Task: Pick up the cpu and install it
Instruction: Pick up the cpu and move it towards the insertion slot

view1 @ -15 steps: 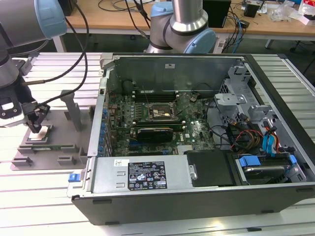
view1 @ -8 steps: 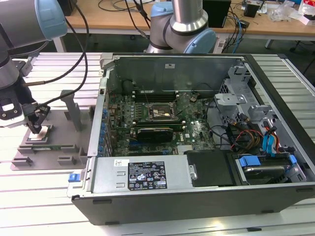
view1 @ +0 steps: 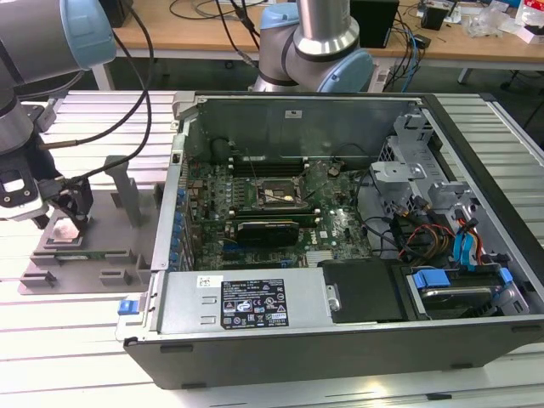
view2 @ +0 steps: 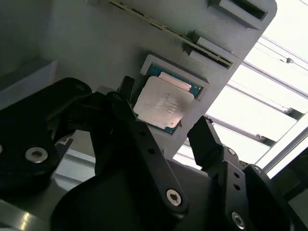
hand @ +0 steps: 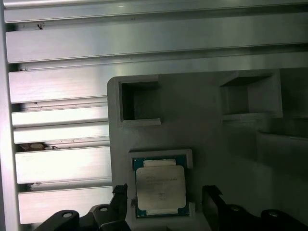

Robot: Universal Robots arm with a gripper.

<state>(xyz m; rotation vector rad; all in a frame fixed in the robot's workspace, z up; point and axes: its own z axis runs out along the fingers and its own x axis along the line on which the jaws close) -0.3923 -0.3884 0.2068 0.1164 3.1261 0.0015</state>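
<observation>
The cpu [view2: 161, 103] is a thin square chip with a silver-grey top, lying flat in a recess of the grey fixture tray [view1: 106, 255]. It also appears in the first wrist view as the cpu [hand: 160, 188], and in the exterior view as the cpu [view1: 66, 231] at the left. My gripper [view2: 166, 110] hovers just above it, open. One black finger [view2: 126, 91] stands on one side of the chip and the other finger [view2: 204, 132] on the opposite side, with a gap at each. Nothing is held. The black socket [view1: 276, 197] sits on the motherboard inside the open computer case.
The open computer case [view1: 340, 340] fills the middle and the exterior view's right, with a power supply [view1: 246, 302], drive bay and cables [view1: 425, 234] inside. Upright grey posts [view1: 127, 191] rise from the tray. A second arm's base [view1: 314, 51] stands behind the case.
</observation>
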